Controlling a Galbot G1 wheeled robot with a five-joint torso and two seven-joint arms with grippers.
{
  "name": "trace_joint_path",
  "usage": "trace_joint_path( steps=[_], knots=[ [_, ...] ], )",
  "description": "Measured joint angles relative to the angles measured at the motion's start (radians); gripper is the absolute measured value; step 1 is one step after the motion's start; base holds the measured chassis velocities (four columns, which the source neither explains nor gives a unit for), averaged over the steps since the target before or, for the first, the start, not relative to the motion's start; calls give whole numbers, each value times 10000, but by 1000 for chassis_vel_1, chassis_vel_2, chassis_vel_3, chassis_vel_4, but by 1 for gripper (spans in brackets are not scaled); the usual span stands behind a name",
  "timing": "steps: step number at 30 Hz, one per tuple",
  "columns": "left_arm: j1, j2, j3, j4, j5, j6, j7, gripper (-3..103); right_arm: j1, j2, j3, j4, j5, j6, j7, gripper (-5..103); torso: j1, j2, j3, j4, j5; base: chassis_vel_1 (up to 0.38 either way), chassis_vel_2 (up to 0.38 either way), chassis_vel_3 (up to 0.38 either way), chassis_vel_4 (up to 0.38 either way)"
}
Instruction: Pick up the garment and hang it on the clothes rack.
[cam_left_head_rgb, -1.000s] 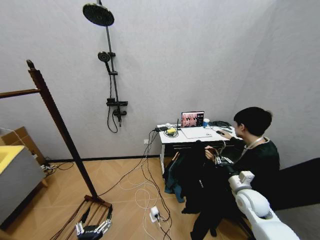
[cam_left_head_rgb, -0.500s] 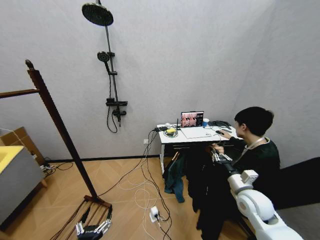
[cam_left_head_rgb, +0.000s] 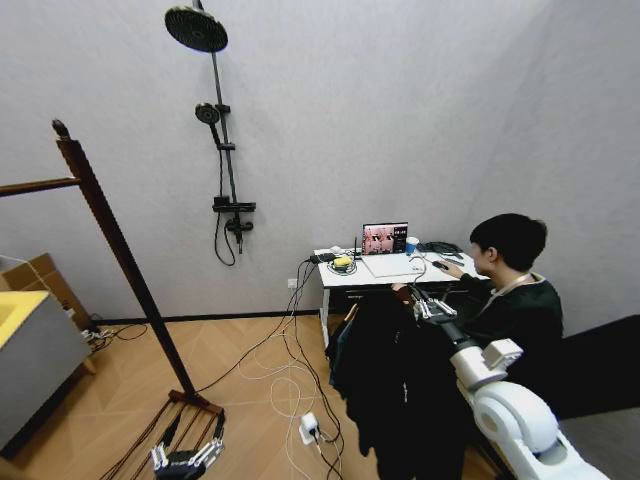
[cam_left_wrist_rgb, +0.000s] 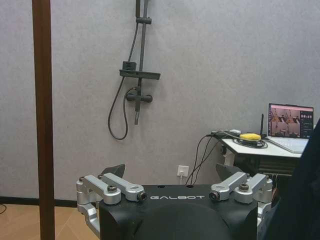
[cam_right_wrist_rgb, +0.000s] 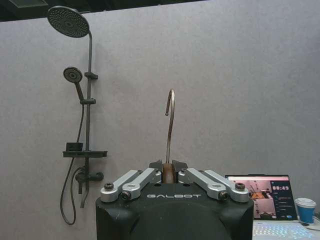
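Observation:
The garment (cam_left_head_rgb: 392, 385), a long black coat, hangs off the floor from its hanger in front of the desk. My right gripper (cam_left_head_rgb: 426, 301) is shut on the hanger's neck. In the right wrist view the metal hook (cam_right_wrist_rgb: 170, 120) stands straight up out of the closed right gripper (cam_right_wrist_rgb: 168, 169). The clothes rack (cam_left_head_rgb: 112, 245), of dark reddish-brown wood, stands tilted in view at the left, well apart from the garment; its post (cam_left_wrist_rgb: 42, 115) runs past the left wrist camera. My left gripper (cam_left_head_rgb: 185, 461) hangs low near the rack's foot, and it stands open and empty (cam_left_wrist_rgb: 170, 174).
A black shower rail (cam_left_head_rgb: 222, 140) is on the back wall. A white desk (cam_left_head_rgb: 340, 280) with a laptop (cam_left_head_rgb: 385, 238) stands behind the garment, and a seated person (cam_left_head_rgb: 512, 300) is beside it. Cables and a power strip (cam_left_head_rgb: 309, 428) lie on the floor. A box (cam_left_head_rgb: 35, 350) sits at the far left.
My right gripper has risen slightly and shifted left with the hanger. The coat swung right, then back left, and now hangs higher. The left arm has not moved.

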Motion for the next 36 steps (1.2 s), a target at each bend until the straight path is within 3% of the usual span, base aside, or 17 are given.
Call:
trace_joint_path(
  steps=[36],
  knots=[
    [0,0,0,0,0,0,-1,100,1770,-39,-1723,-409,269,64,-63,9,0,-1,0,1,2,100,96,100,96]
  ],
)
